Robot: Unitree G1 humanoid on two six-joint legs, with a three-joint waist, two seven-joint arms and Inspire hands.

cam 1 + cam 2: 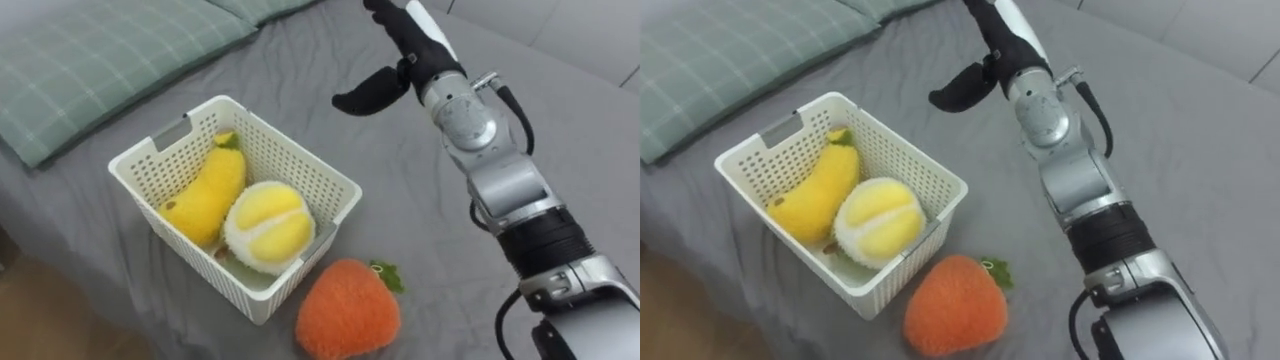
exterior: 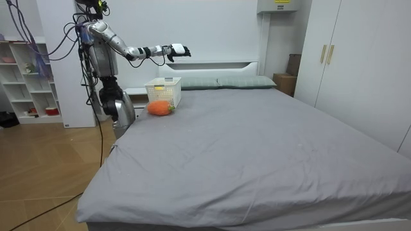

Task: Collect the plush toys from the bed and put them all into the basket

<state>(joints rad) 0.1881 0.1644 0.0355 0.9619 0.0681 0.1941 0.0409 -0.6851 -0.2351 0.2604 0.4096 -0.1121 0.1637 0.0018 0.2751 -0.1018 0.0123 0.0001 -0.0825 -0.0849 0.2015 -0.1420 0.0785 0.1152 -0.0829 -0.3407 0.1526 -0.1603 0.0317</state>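
The right hand [image 1: 415,45] is open, holding nothing. The orange plush toy [image 1: 347,310] lies well behind it, beside the basket [image 1: 300,152]. If you retract hastily, the forearm may shove the basket.

One basket [image 1: 200,262], one banana [image 1: 205,190], one round plush [image 1: 268,225], one orange plush [image 1: 348,310].

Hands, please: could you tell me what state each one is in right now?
Right hand: open, holding nothing.
Left hand: cannot be told.
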